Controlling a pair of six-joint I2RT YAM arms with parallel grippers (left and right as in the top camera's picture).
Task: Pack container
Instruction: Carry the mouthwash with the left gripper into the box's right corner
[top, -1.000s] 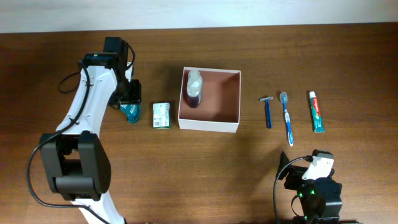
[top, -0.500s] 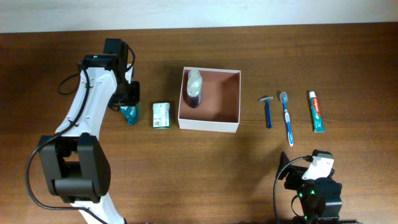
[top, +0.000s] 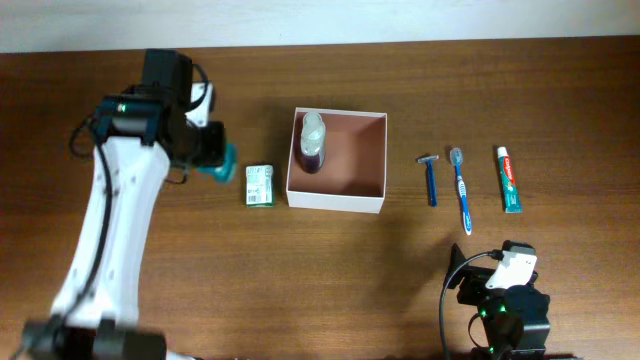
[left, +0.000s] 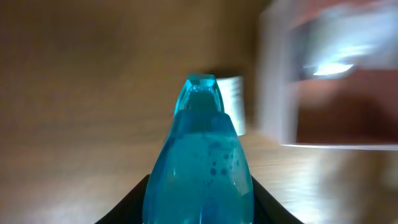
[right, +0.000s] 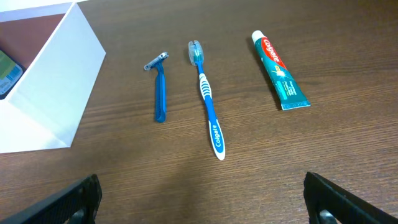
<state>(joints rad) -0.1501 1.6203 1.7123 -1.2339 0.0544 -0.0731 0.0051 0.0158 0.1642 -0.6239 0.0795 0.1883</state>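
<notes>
One pale bottle is laid in the container, mid-worktop. A teal bottle is gripped by the left claw nearby; the right claw is spread wide. Packet, razor, toothbrush and toothpaste are left unpacked.

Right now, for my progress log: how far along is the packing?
Done: one purple bottle lies in the container. In hand: the left gripper holds a teal bottle, not yet inside. Left: packet, razor, toothbrush and toothpaste, all outside it.
</notes>
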